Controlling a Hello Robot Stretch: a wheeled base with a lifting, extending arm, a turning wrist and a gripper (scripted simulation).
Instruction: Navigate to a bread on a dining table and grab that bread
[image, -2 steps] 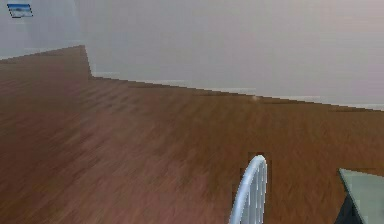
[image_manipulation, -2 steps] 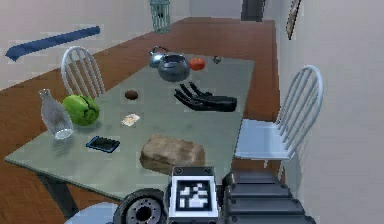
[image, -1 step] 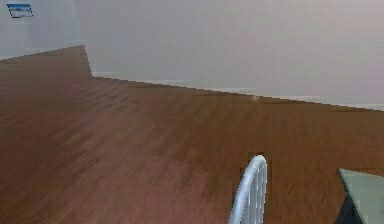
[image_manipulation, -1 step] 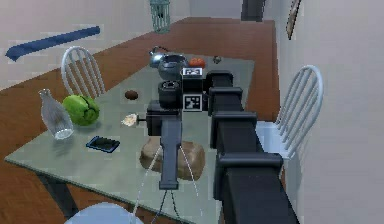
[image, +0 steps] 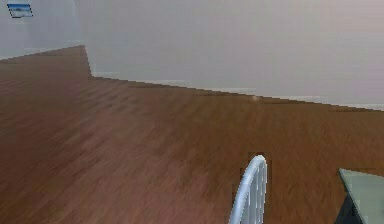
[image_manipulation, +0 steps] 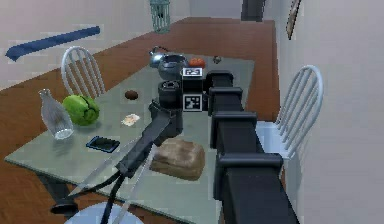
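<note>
A brown loaf of bread (image_manipulation: 178, 157) lies on the grey-green dining table (image_manipulation: 60, 158) near its front edge. In the arm side view the dark arm (image_manipulation: 235, 140) reaches out over the table, with its white marker squares (image_manipulation: 168, 96) at the far end. From there the gripper (image_manipulation: 88, 208) slants down toward the table's front left edge, its thin fingers (image_manipulation: 120, 170) passing just left of the bread. I cannot tell whether it holds anything. The table's corner (image: 365, 195) also shows at the forward view's lower right.
On the table stand a glass bottle (image_manipulation: 55, 115), a green round thing (image_manipulation: 80, 108), a dark flat thing (image_manipulation: 102, 143), small bits (image_manipulation: 130, 120) and pots (image_manipulation: 168, 62). White chairs (image_manipulation: 80, 65) (image_manipulation: 295, 110) (image: 250, 190) flank it. Ahead lies bare wood floor (image: 140, 140) up to a white wall (image: 230, 45).
</note>
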